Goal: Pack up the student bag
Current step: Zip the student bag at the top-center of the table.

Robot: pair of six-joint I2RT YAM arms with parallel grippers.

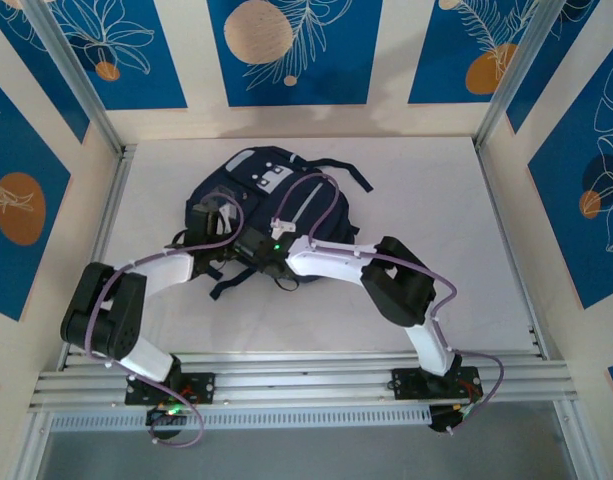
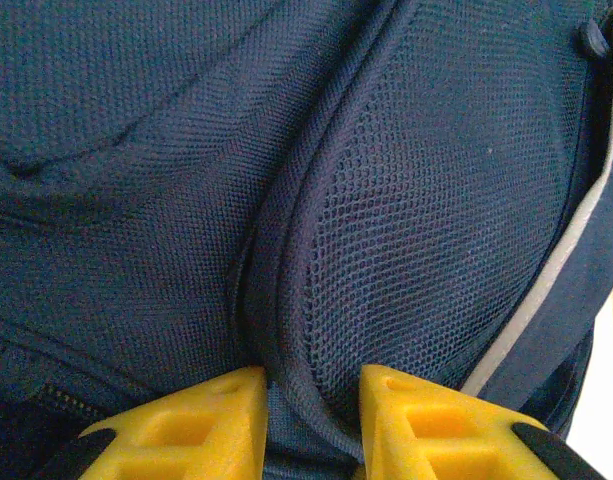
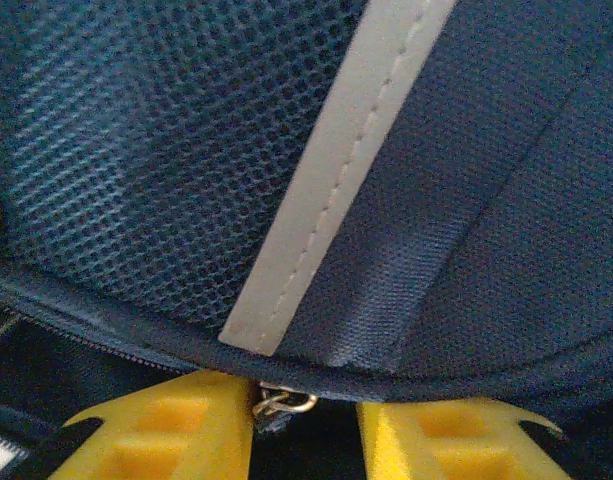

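Lying toward the white desk's [image 1: 456,200] far edge, the large navy fabric student bag [image 1: 261,195] is straddled: the right pincer [image 3: 306,430] stands apart around a metal zip pull [image 3: 283,403], likely for opening; the left pincer [image 2: 313,420] brackets a mesh seam, grip untellable.

**Counts.** One student bag [image 1: 261,205] lay on one white table [image 1: 436,220]. Two arms reached onto the bag: one left arm [image 1: 156,268] and one right arm [image 1: 331,255]. The left gripper [image 2: 313,388] and the right gripper [image 3: 306,405] each had two yellow fingers [image 2: 201,420] [image 3: 176,415]. On the bag were one dotted white patch [image 1: 269,178] and one metal zip pull [image 3: 279,403].
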